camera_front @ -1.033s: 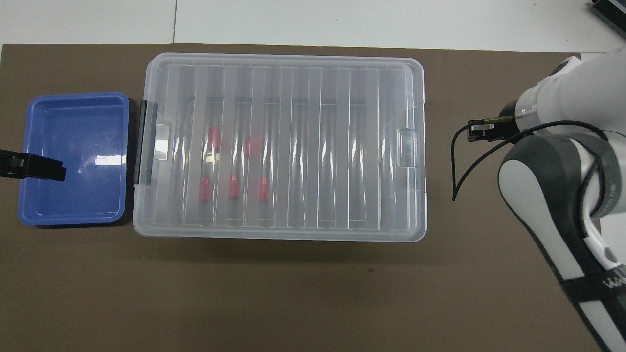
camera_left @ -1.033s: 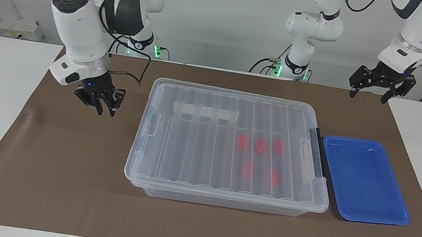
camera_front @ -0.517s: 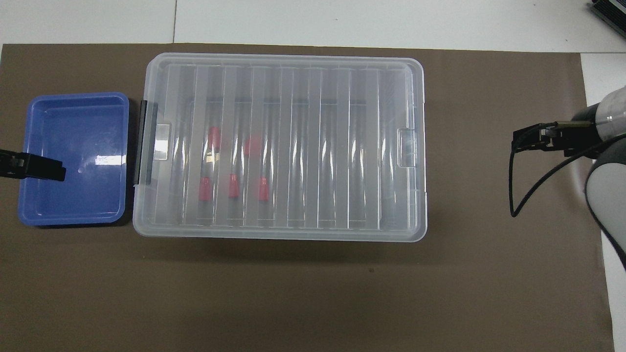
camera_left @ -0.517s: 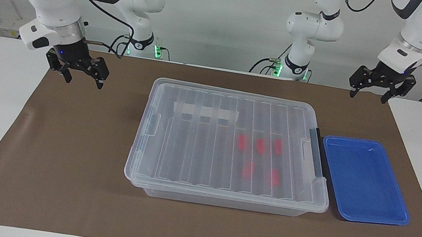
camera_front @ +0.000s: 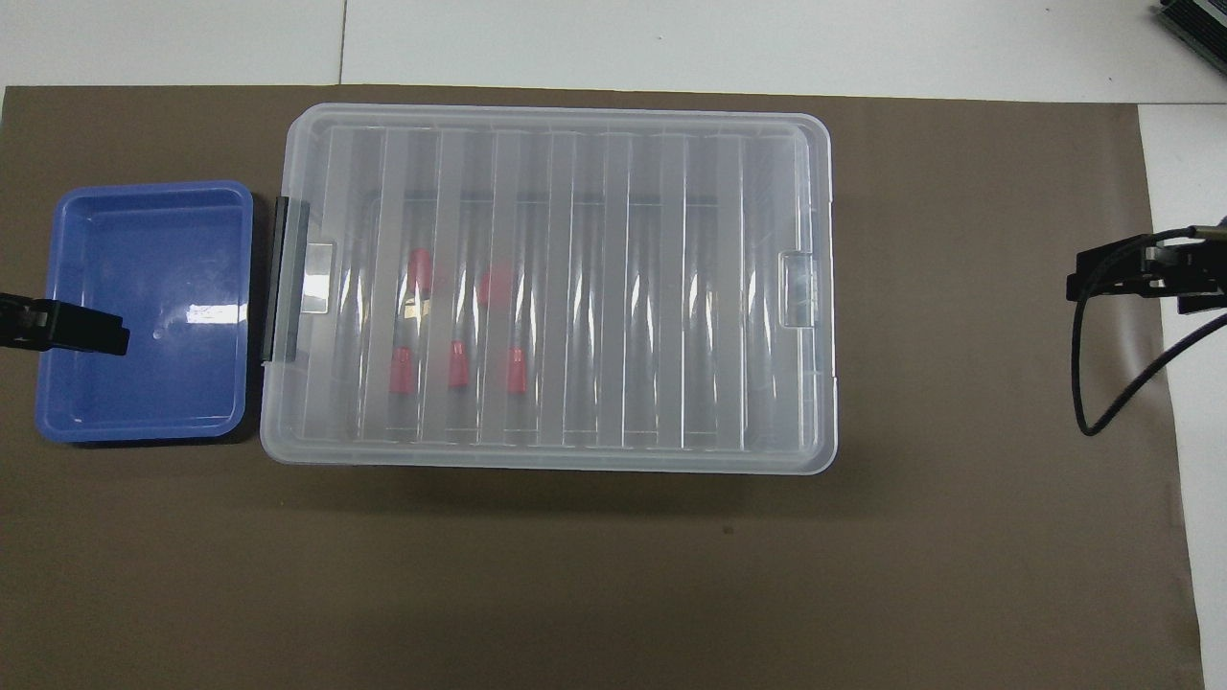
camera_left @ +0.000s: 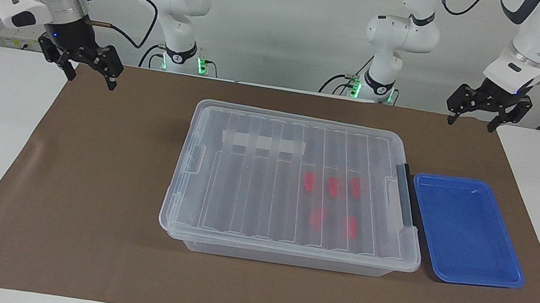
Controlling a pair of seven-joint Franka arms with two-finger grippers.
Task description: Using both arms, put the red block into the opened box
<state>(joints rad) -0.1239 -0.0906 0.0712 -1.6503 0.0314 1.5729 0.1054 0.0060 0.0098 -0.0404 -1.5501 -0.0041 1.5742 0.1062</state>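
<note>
The clear box stands mid-table with its ribbed lid lying flat on it, a white tape strip on the lid and a black latch at the left arm's end. Several red blocks show through the lid, inside the box, in the half toward the left arm. My right gripper hangs open and empty over the brown mat's corner at the right arm's end. My left gripper waits open and empty, raised at the left arm's end; from above the left gripper overlaps the blue tray's rim.
A shallow blue tray lies beside the box at the latch end, with nothing in it. The brown mat covers the white table. The right arm's black cable dangles over the mat's edge.
My right arm has risen and swung away from the box's end to the mat's corner, its fingers spreading wider. The left arm, box and blocks have not moved.
</note>
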